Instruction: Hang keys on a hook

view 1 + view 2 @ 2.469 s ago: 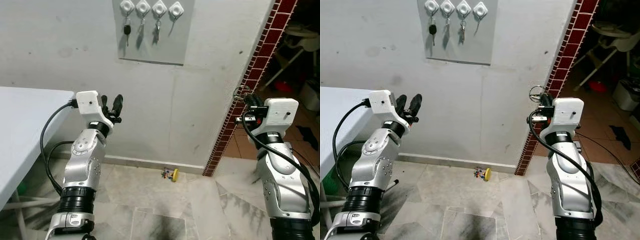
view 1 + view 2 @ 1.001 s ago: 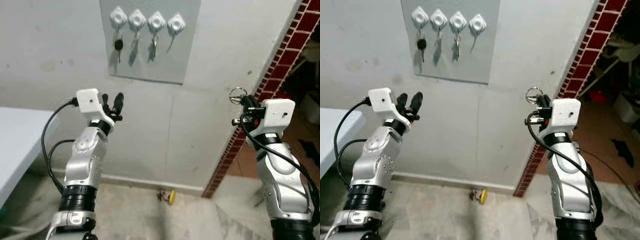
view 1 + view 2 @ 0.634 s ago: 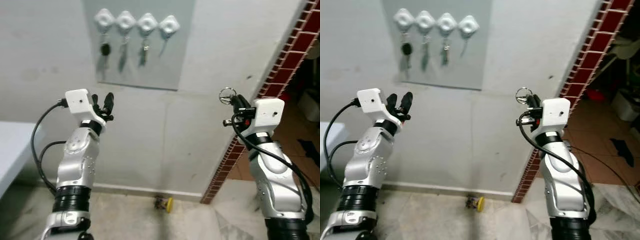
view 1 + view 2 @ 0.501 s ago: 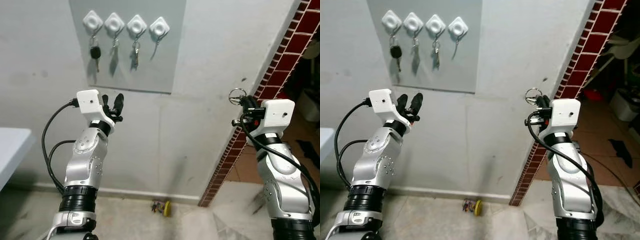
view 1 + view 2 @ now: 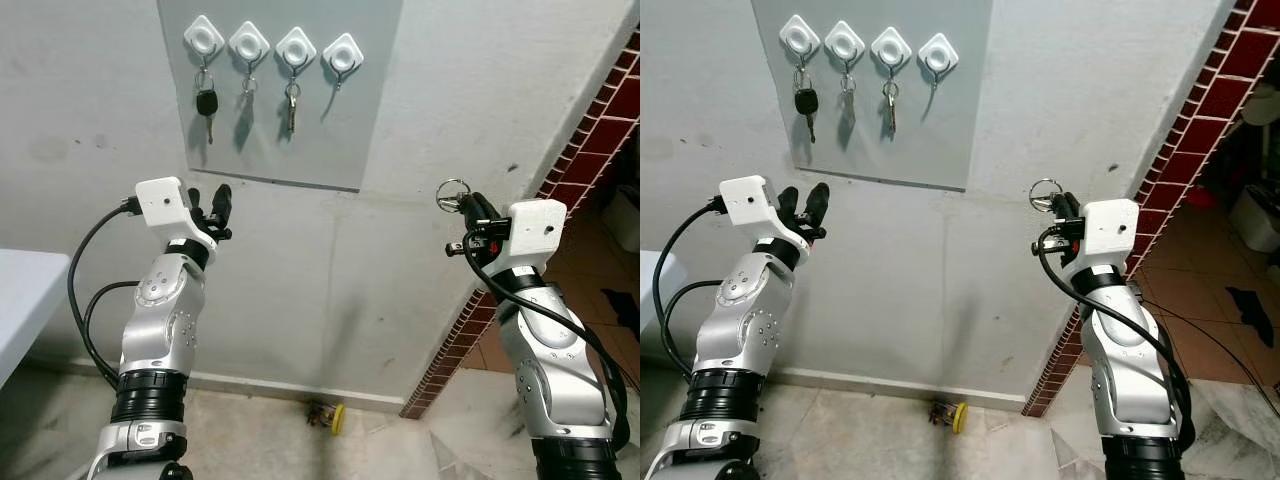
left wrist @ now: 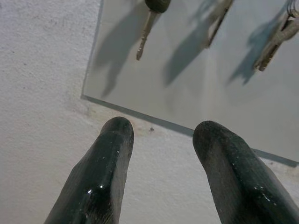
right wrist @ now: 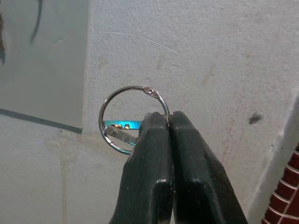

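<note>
A grey wall panel (image 5: 280, 150) carries four white hooks in a row. The first three hold keys, among them a black car key (image 5: 206, 103). The rightmost hook (image 5: 343, 52) looks bare. My right gripper (image 5: 468, 203) is raised to the right of the panel and below it, shut on a metal key ring (image 7: 133, 119) that stands up above its fingertips. A small key hangs inside the ring, partly hidden behind the fingers (image 7: 187, 154). My left gripper (image 5: 207, 199) is up below the panel's left part, open and holding nothing, close to the wall.
A red brick pillar (image 5: 590, 130) runs down the right side, with a tiled room beyond it. A white table edge (image 5: 20, 300) juts in at the left. A small yellow object (image 5: 331, 415) lies on the floor at the wall's foot.
The camera has moved closer to the wall, so the panel sits larger and nearer the centre. My right gripper with the ring has come a little closer to the panel. The left gripper stays open.
</note>
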{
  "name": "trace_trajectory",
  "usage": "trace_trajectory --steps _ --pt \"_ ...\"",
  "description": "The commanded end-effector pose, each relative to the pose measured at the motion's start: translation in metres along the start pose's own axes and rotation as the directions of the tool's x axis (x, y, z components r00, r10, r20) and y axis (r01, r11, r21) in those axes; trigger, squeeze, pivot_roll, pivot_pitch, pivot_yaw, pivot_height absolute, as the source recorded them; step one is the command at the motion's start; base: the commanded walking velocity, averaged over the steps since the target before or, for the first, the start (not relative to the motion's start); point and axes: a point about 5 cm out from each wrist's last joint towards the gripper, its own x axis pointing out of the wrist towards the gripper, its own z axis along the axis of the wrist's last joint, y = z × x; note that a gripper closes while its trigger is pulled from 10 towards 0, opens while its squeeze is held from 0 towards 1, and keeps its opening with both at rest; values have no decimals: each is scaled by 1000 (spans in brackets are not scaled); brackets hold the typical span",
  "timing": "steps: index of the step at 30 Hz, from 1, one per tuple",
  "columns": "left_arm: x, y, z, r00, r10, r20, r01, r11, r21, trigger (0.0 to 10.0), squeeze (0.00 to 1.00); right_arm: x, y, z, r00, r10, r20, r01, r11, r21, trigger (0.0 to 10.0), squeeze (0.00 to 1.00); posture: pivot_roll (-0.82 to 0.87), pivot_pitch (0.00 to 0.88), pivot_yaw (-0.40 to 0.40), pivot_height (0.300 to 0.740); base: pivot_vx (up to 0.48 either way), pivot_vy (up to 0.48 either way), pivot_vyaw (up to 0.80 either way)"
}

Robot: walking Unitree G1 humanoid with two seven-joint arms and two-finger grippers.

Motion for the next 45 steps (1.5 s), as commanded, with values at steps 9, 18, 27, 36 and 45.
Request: trace_trajectory --steps 9,18,27,36,45 --pt "1 -7 10 999 -31 28 30 999 43 10000 0 0 5 6 999 44 19 -44 999 6 10000 0 -137 7 -53 724 0 0 0" --pt "2 -14 14 998 -63 28 62 997 53 10000 0 3 14 15 990 125 58 -127 992 27 10000 0 -134 11 -56 724 0 0 0" --pt "2 -11 13 999 -50 16 49 998 47 10000 0 2 20 15 986 156 62 -158 987 36 10000 0 -132 9 -55 724 0 0 0" --pt "1 -24 16 991 -128 24 125 988 92 10000 0 6 25 21 975 204 82 -208 977 37 10000 0 -130 10 -55 724 0 0 0" --pt "-5 -53 21 959 -281 21 277 954 118 10000 0 28 37 33 945 303 125 -306 952 9 10000 0 -120 12 -60 724 0 0 0"
